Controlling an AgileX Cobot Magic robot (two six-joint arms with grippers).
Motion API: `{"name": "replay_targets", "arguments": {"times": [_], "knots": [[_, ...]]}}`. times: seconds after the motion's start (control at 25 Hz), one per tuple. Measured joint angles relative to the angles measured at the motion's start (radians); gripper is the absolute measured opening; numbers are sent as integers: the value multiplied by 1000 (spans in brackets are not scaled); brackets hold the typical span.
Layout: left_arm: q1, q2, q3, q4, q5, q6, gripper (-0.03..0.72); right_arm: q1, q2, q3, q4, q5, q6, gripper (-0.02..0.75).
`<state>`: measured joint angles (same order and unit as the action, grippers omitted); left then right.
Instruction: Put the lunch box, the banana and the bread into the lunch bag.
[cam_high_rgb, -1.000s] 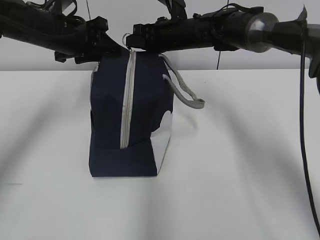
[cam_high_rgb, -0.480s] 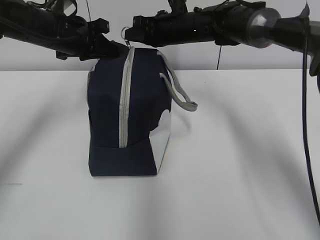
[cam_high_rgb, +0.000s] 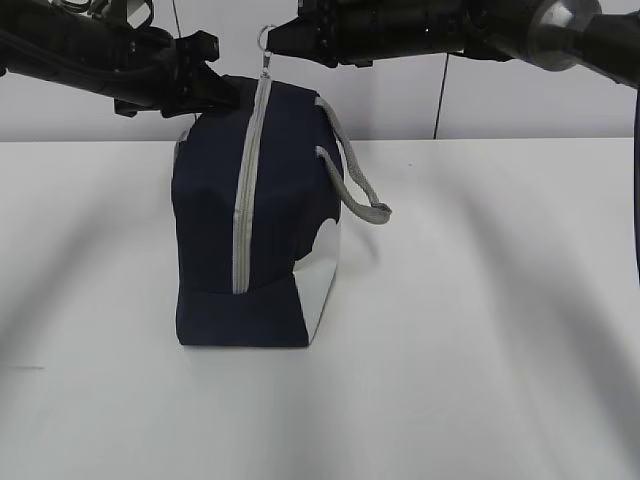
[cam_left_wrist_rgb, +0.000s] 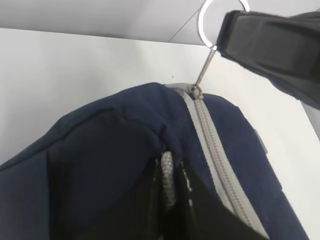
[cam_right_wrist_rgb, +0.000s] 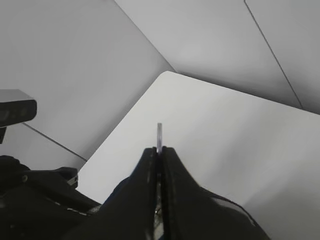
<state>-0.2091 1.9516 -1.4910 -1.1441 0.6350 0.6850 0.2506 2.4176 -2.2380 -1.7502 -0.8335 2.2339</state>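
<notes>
Navy fabric makes up the lunch bag (cam_high_rgb: 255, 235), which stands upright toward the back of the white table (cam_high_rgb: 480, 320), left of its middle, with a white lower panel and a grey zipper (cam_high_rgb: 245, 190) closed down its front. The right gripper (cam_high_rgb: 285, 42) is clenched on the ring pull (cam_high_rgb: 267, 34) above the bag. The left gripper (cam_high_rgb: 215, 92) is clamped on the bag's top left, where a grey handle (cam_left_wrist_rgb: 167, 177) sits between its fingers.
</notes>
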Motion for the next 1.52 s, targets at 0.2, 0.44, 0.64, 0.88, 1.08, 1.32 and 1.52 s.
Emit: {"name": "replay_targets", "arguments": {"times": [0.2, 0.44, 0.64, 0.88, 1.08, 1.32, 1.52], "knots": [[0, 0, 0, -8, 13, 0, 15, -2, 0, -2, 0, -4, 8, 6], [0, 0, 0, -37, 27, 2, 15, -2, 1, -2, 0, -4, 14, 6], [0, 0, 0, -42, 32, 2, 15, -2, 1, -2, 4, -4, 15, 6], [0, 0, 0, -44, 42, 2, 15, -2, 1, -2, 4, -7, 16, 6], [-1, 0, 0, -45, 43, 2, 15, -2, 1, -2, 4, -7, 19, 6], [-1, 0, 0, -49, 46, 2, 14, -2, 1, -2, 4, -7, 19, 6], [-1, 0, 0, -71, 58, 2, 14, -2, 1, -2, 4, -7, 19, 6]]}}
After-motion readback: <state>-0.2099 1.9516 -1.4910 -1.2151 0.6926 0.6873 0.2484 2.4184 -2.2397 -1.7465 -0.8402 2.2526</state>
